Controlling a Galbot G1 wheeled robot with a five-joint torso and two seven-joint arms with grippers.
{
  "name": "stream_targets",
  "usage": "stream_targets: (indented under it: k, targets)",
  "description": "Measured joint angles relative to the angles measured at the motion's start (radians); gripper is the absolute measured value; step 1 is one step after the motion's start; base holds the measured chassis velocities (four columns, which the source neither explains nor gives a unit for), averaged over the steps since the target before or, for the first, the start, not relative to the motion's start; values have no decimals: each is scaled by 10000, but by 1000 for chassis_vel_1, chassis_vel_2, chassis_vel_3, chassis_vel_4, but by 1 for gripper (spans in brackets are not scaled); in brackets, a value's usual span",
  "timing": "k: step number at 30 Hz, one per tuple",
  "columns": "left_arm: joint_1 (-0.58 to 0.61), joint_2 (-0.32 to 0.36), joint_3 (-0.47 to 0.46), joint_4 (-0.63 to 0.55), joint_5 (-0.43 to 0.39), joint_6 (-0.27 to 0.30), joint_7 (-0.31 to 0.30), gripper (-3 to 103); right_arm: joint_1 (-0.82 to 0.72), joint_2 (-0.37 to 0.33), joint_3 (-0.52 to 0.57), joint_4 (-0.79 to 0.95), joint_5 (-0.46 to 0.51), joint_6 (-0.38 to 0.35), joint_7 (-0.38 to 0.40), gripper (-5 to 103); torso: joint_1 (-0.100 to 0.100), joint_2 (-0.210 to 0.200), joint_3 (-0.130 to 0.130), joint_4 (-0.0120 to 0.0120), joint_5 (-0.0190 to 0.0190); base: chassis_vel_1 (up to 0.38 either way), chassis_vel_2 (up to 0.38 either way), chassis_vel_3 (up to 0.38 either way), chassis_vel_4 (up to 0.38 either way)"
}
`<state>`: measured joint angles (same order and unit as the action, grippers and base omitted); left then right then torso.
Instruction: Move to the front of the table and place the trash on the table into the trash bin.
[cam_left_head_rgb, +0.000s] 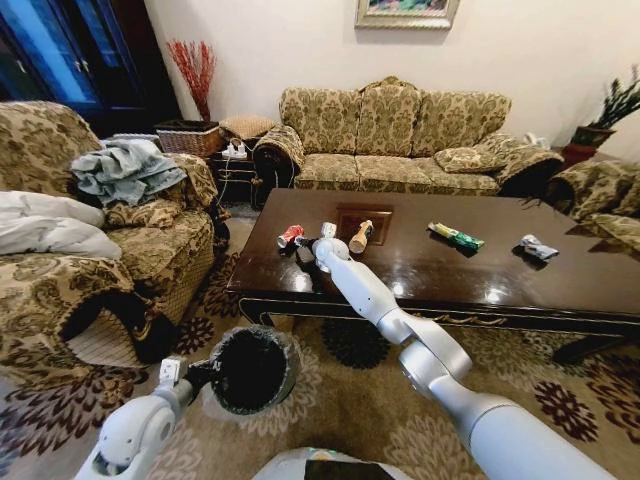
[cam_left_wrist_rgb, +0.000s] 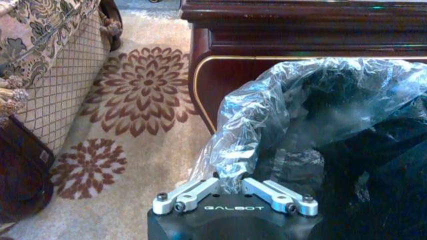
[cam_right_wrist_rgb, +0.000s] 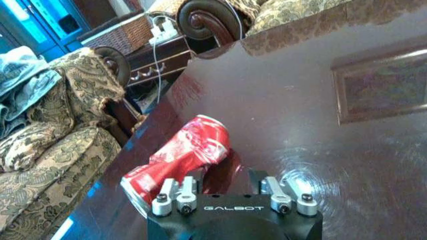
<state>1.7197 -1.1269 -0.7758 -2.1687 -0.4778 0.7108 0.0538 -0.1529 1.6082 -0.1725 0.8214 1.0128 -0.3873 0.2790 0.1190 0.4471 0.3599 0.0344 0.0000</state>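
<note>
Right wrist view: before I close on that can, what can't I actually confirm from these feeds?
- Right gripper fingertips: hidden by the wrist body, so contact with the red can is unclear.
- Can's near end: hidden behind the gripper.
- Head view: the right gripper partly covers the can; too small to judge the gap.
- Trash bin interior: dark in the left wrist view, held by the left gripper.

Floral sofa (cam_left_head_rgb: 400, 135) at 12 o'clock w/ framed pic (cam_left_head_rgb: 407, 12) above. Armchair (cam_left_head_rgb: 90, 230) at 9, grey cloth (cam_left_head_rgb: 125, 170) on its arm. Wicker basket (cam_left_head_rgb: 188, 138) and red twigs (cam_left_head_rgb: 195, 70) at 11. Potted plant (cam_left_head_rgb: 605, 115) at 2. Patterned rug (cam_left_head_rgb: 350, 400) underfoot.
</note>
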Motion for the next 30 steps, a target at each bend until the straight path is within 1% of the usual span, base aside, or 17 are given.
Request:
stream_targets:
  k: [2, 3, 5, 7, 8, 10, 11, 14, 18, 20, 21, 23, 24, 25, 26, 29, 30]
  targets:
    - [-6, 2, -1, 12, 0, -7, 11, 0, -8, -1, -38, 33, -47, 28, -12, 38, 0, 0, 0, 0, 0, 0, 0, 0, 0]
    - [-6, 2, -1, 12, 0, -7, 11, 0, -8, -1, -38, 33, -47, 28, -12, 38, 0, 0, 0, 0, 0, 0, 0, 0, 0]
    - [-12, 17, -22, 25, -2, -18, 47, 0, -47, -1, -145, 188, -124, 43, -11, 27, 0, 0, 0, 0, 0, 0, 0, 0, 0]
    - [-12, 18, -27, 27, -2, -20, 54, 0, -58, -2, -174, 229, -134, 45, -7, 27, 0, 0, 0, -1, 0, 0, 0, 0, 0]
    - [-13, 22, -44, 36, -2, -35, 82, 0, -125, -3, -335, 466, -151, 51, 43, 16, 0, 0, 0, -1, 0, 0, 0, 0, 0]
    - [-12, 24, -46, 38, -2, -45, 100, 0, -195, -3, -505, 727, -151, 53, 116, 16, 0, 0, 0, 0, 0, 0, 0, 0, 0]
    - [-11, 24, -48, 38, -2, -51, 111, 0, -259, -3, -671, 1039, -151, 54, 200, 5, 0, 0, 0, 0, 0, 0, 0, 0, 0]
    - [-8, 17, -54, 27, -2, -55, 116, 0, -372, -5, -1024, 1773, -308, 54, 331, 2, 0, 0, 0, 0, -1, 0, 0, 0, 0]
    - [-30, -37, -83, 14, -6, -87, 130, 0, -555, -12, -1661, 3055, -1241, 62, 326, 0, 0, 0, -2, 3, -2, 0, 0, 0, 0]
    - [-42, -113, -121, 15, -9, -129, 169, 0, -726, -483, -2103, 3889, -2032, 212, 130, 11, -1, 1, -2, 6, 0, 0, 0, 0, 0]
    - [-42, -113, -121, 15, -9, -129, 169, 0, -726, -483, -2103, 3889, -2032, 212, 130, 11, -1, 1, -2, 6, 0, 0, 0, 0, 0]
    - [-44, -167, -145, 25, -9, -150, 211, 0, -909, -967, -2283, 4487, -2211, 260, 252, 21, -1, 0, -1, 0, 0, 0, 0, 0, 0]
    - [-48, -193, -168, 51, -8, -152, 261, 0, -995, -1195, -2329, 4769, -2214, 268, 378, 21, -1, 0, -1, -5, 1, 0, 0, 0, 0]
    - [-53, -221, -224, 110, -6, -157, 339, 0, -1085, -1457, -2355, 5094, -2161, 268, 556, 27, 0, 0, -1, -6, 1, 0, 0, 0, 0]
    - [-53, -221, -224, 110, -6, -157, 339, 0, -1085, -1457, -2355, 5094, -2161, 268, 556, 27, 0, 0, -1, -6, 1, 0, 0, 0, 0]
    - [-10, -329, -621, 486, 16, -245, 539, 0, -1519, -2274, -2448, 6347, -1694, 47, 1103, 43, 0, 0, -1, -2, 1, 0, 0, 0, 0]
    - [-10, -329, -621, 486, 16, -245, 539, 0, -1519, -2274, -2448, 6347, -1694, 47, 1103, 43, 0, 0, -1, -2, 1, 0, 0, 0, 0]
